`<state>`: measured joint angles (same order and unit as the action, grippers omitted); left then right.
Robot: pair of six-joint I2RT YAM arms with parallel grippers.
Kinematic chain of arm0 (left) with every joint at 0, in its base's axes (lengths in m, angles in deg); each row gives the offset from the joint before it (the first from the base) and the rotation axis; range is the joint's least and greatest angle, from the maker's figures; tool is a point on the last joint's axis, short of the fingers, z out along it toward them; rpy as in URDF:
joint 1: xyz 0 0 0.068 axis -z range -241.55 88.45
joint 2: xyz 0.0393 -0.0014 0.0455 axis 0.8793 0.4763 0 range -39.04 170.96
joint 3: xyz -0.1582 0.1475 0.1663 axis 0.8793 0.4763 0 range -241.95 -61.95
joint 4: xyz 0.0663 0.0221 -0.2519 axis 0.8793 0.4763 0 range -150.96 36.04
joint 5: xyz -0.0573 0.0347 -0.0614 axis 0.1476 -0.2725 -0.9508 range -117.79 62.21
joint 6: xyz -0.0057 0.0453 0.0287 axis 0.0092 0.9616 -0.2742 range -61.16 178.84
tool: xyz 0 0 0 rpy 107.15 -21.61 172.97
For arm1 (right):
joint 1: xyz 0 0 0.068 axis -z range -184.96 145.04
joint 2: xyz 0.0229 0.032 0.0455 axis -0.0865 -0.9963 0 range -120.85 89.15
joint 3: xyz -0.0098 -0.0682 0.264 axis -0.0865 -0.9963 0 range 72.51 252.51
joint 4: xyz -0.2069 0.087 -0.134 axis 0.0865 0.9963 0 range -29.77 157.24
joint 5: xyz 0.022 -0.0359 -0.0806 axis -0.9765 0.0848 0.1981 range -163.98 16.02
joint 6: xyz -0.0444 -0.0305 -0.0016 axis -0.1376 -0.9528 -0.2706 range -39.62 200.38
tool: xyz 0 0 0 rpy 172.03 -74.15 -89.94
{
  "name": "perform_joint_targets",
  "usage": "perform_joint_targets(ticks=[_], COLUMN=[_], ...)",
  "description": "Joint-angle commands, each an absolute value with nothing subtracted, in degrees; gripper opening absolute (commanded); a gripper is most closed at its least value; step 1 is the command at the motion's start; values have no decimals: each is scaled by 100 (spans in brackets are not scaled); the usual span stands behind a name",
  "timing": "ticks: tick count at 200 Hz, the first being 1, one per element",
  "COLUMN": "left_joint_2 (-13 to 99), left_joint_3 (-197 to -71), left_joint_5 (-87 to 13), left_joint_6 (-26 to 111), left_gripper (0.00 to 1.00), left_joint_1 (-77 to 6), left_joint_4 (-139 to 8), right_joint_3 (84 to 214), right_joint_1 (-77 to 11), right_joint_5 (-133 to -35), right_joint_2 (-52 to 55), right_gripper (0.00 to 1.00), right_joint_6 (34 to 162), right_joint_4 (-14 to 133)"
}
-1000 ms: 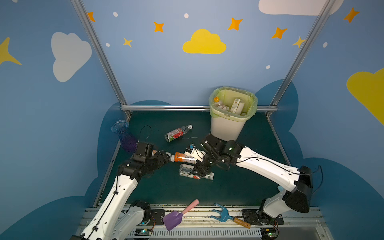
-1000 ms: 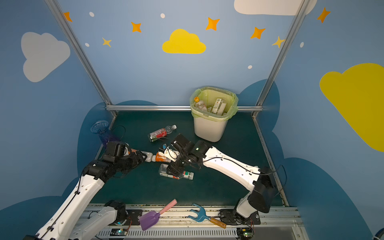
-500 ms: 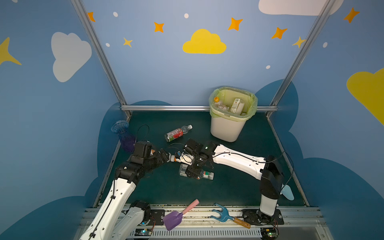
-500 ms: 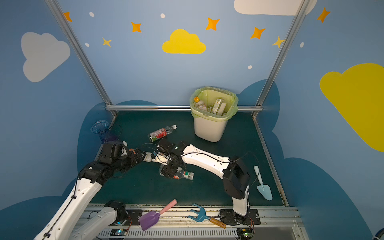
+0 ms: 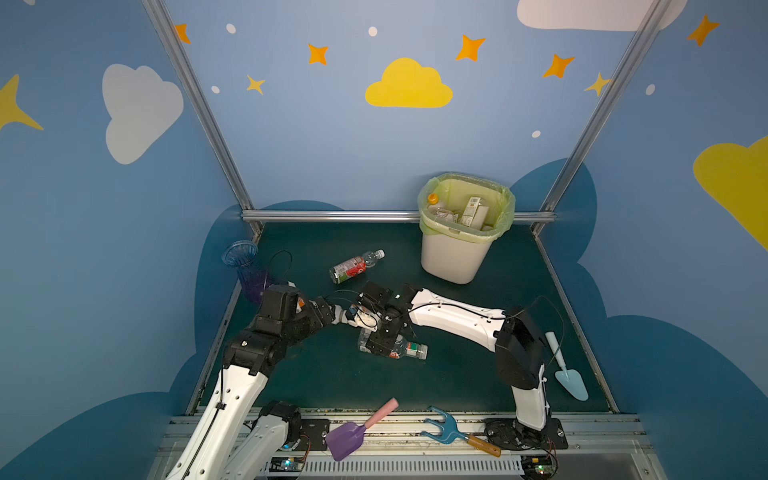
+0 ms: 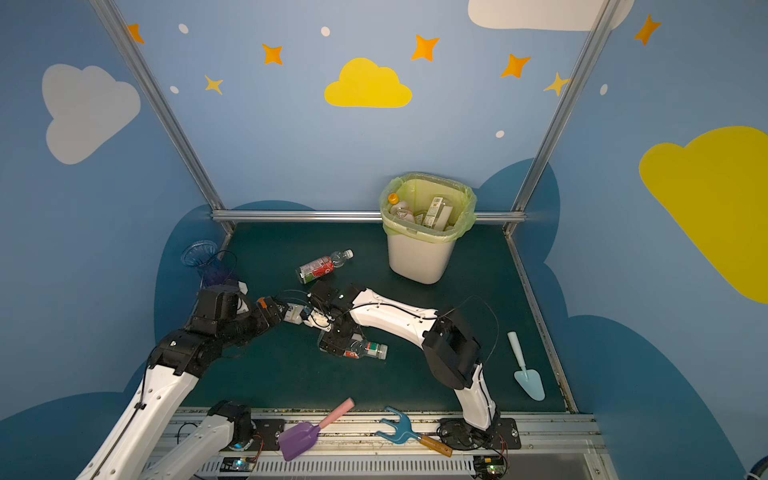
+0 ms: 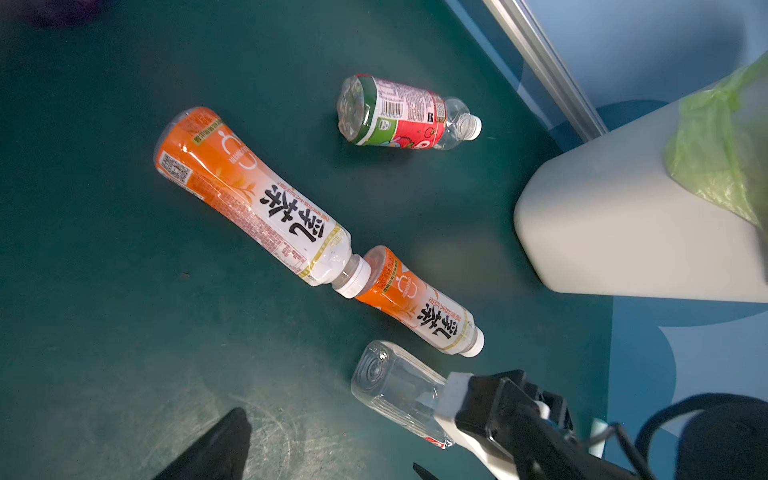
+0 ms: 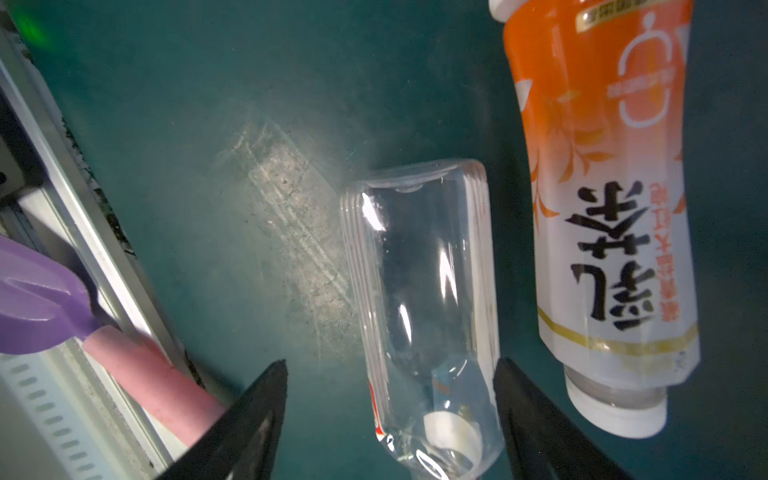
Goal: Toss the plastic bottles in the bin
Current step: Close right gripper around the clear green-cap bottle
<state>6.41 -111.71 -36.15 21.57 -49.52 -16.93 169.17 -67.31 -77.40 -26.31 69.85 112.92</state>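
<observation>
Three plastic bottles lie ahead of my left gripper (image 7: 324,461), which is open with nothing between its fingers. These are a large orange-label bottle (image 7: 253,195), a smaller orange-label one (image 7: 415,303) and a red-green one (image 7: 399,112). A clear bottle (image 8: 419,291) lies on the mat below the open fingers of my right gripper (image 8: 395,419). In both top views the two grippers (image 5: 338,318) (image 5: 376,338) meet mid-mat over the bottles (image 6: 365,349). The bin (image 5: 453,257) stands at the back right and holds a bottle and other rubbish.
A blue-purple vase (image 5: 245,262) stands at the back left corner. A purple shovel (image 5: 353,432) and a blue fork (image 5: 453,430) lie on the front rail. A pale blue trowel (image 5: 567,370) lies by the right edge. Metal frame posts ring the mat.
My right arm has folded, elbow swinging inward and uncovering the trowel, and its gripper has come down over the clear bottle. My left gripper has opened wider.
</observation>
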Motion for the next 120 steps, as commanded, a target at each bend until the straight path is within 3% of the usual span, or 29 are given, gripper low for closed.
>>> perform_joint_targets(ticks=[1, 120], left_joint_2=[621, 594], left_joint_3=[-11205, -11350], left_joint_5=[-3516, -3445], left_joint_6=[2231, 2363], left_gripper=[99, 100], left_joint_1=[-4991, -5074], left_joint_4=[-1527, -1437], right_joint_3=[17143, 17667], right_joint_1=[-6718, -6629], right_joint_5=[-7704, -7486], right_joint_2=[-2832, -3635], right_gripper=[79, 82], right_joint_6=[6917, 6948], right_joint_4=[11454, 11656])
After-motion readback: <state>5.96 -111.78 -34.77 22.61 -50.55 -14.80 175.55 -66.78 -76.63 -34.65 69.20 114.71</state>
